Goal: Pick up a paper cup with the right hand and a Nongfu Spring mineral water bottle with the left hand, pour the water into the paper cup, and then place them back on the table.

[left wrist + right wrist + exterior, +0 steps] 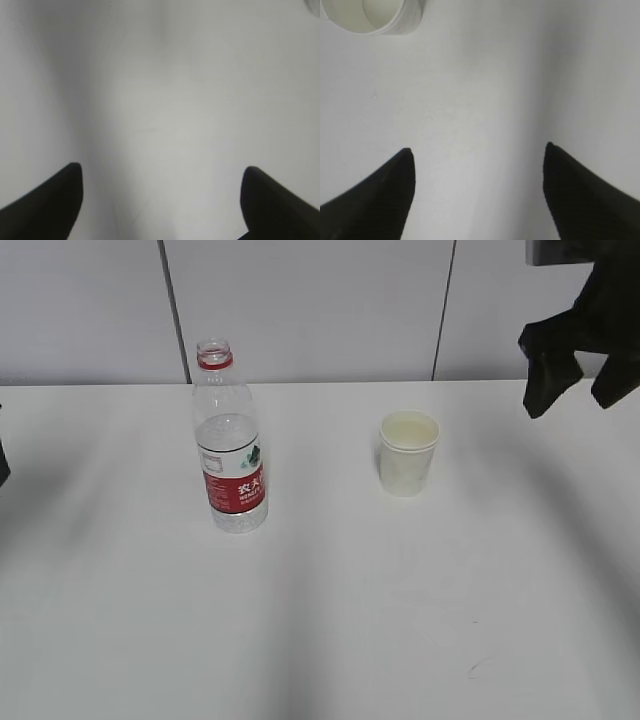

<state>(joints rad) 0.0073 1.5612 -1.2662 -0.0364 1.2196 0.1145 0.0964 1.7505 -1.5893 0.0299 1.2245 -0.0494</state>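
The Nongfu Spring mineral water bottle (pixel 229 445) stands upright and uncapped on the white table (pixel 330 620), left of centre, with water (pixel 227 431) up to its shoulder. To its right stands the white paper cup (pixel 408 452), upright; its rim also shows at the top left of the right wrist view as the paper cup (pixel 377 17). My right gripper (pixel 578 390) hangs open above the table's far right, apart from the cup; seen from the wrist, the right gripper (pixel 478 152) holds nothing. My left gripper (pixel 161 170) is open over bare table, with only a dark sliver at the exterior view's left edge.
A grey panelled wall (pixel 320 300) runs behind the table's far edge. Faint scuff marks (pixel 478 668) lie on the tabletop near the front right.
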